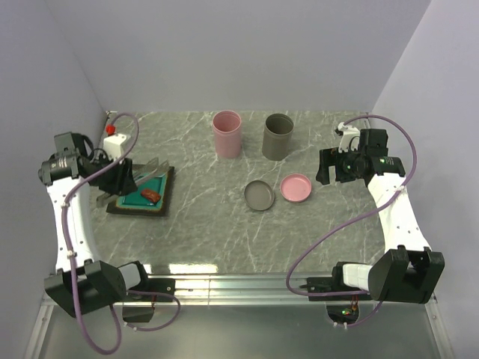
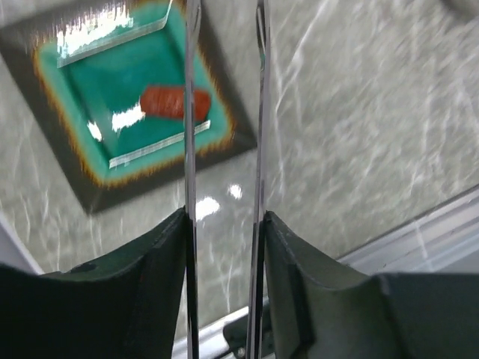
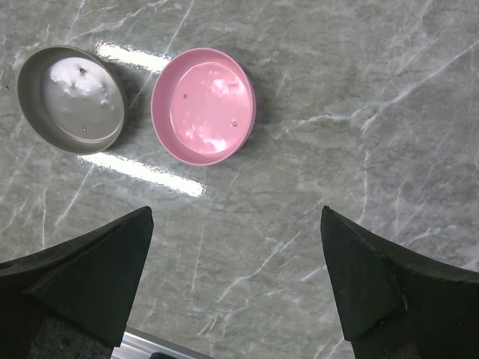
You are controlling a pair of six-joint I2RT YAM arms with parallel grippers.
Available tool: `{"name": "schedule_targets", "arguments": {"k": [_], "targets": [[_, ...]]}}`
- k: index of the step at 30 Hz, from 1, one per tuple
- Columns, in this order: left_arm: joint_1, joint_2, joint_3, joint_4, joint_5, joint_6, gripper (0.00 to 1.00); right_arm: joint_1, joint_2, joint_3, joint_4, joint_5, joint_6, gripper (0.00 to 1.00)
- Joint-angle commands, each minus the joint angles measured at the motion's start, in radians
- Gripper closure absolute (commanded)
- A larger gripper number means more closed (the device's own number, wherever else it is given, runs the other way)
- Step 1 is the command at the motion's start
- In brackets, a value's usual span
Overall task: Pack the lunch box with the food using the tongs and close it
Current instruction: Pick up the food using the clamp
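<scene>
My left gripper [image 1: 123, 179] [image 2: 224, 217] is shut on the tongs [image 2: 190, 149], one finger pressing on each thin metal arm. The tongs [image 1: 150, 170] reach out over the teal tray [image 1: 123, 207] [image 2: 97, 82]; their tips run off the top of the left wrist view. One red-brown piece of food [image 1: 150, 195] [image 2: 166, 102] lies in the tray, and one tongs arm crosses its right end. The lunch box stands open as a pink tub [image 1: 227, 133] and a grey tub [image 1: 278, 136]. My right gripper [image 1: 329, 166] [image 3: 236, 217] hangs open over bare table, holding nothing.
A grey lid [image 1: 260, 195] [image 3: 71, 99] and a pink lid [image 1: 296, 187] [image 3: 203, 106] lie side by side mid-table, left of my right gripper. A white box with a red button [image 1: 117, 142] sits on my left arm's wrist.
</scene>
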Motion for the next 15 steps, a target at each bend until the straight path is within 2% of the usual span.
{"name": "schedule_targets", "arguments": {"k": [1,5,9,15], "targets": [[0.061,-0.061,-0.050,-0.076,0.001,0.133,0.53,0.006,-0.024,0.010,0.003,-0.010,-0.001,0.00],[0.136,-0.114,-0.160,-0.108,-0.018,0.174,0.56,0.006,-0.029,0.002,0.006,-0.010,-0.001,0.00],[0.155,-0.148,-0.220,-0.119,-0.067,0.193,0.61,0.006,-0.033,-0.004,0.006,-0.009,-0.002,0.00],[0.164,-0.178,-0.283,-0.120,-0.148,0.213,0.64,0.006,-0.030,-0.006,0.008,-0.015,-0.002,0.00]]}}
